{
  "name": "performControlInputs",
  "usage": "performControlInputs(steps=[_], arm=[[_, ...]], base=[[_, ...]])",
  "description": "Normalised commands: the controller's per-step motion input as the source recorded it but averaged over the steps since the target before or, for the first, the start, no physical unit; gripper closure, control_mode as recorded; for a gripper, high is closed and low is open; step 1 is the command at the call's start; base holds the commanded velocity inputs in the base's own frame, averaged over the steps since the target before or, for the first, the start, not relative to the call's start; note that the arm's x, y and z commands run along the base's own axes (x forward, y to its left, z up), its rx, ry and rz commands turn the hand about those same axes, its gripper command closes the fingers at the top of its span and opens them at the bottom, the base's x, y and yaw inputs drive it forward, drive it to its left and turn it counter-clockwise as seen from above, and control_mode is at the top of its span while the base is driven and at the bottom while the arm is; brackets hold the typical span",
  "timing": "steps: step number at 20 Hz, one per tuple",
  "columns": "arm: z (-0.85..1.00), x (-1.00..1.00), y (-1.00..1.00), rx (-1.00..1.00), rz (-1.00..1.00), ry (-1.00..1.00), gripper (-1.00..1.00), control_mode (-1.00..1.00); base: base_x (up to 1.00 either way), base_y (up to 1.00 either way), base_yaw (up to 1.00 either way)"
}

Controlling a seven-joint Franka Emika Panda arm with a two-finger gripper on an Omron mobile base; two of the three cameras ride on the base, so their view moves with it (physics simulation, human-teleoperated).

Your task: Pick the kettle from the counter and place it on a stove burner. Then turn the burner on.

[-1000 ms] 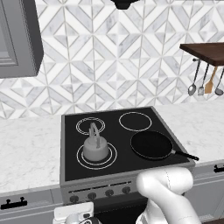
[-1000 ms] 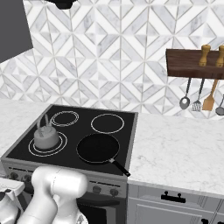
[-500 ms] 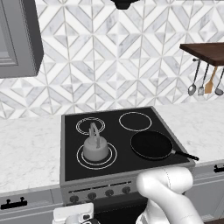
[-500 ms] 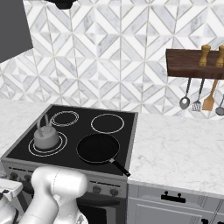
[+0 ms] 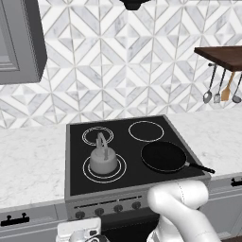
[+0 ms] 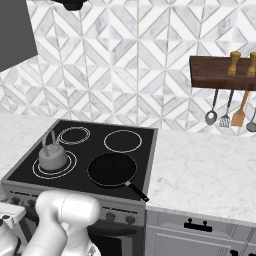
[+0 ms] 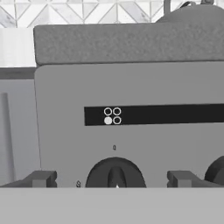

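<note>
Jaws spread wide, your gripper (image 7: 111,181) straddles a dark knob (image 7: 114,174) at the frame's bottom centre. Your kettle (image 5: 103,158) sits on the large burner (image 5: 104,168), centre-left.

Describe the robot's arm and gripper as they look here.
The arm is glossy white, built of thick rounded segments that bulge at the joints. The gripper ends in two small dark grey, blocky fingertips. No cables show.

Black frying pan (image 5: 164,156) on stove; utensils (image 6: 227,114) hanging under shelf (image 6: 222,73)
</note>
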Motion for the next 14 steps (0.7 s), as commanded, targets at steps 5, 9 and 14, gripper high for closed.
performControlInputs(steps=[5,9,14], arm=[[0.01,0.21,0.00,0.00,0.00,0.00,-1.00,-1.00],[-0.01,0.24,0.00,0.00,0.00,0.00,-1.00,-1.00],[-0.15,0.16,0.00,0.00,0.00,0.00,-1.00,-1.00]], base=[[0.00,0.00,0.00],[0.00,0.00,0.00],[0.00,0.00,0.00]])
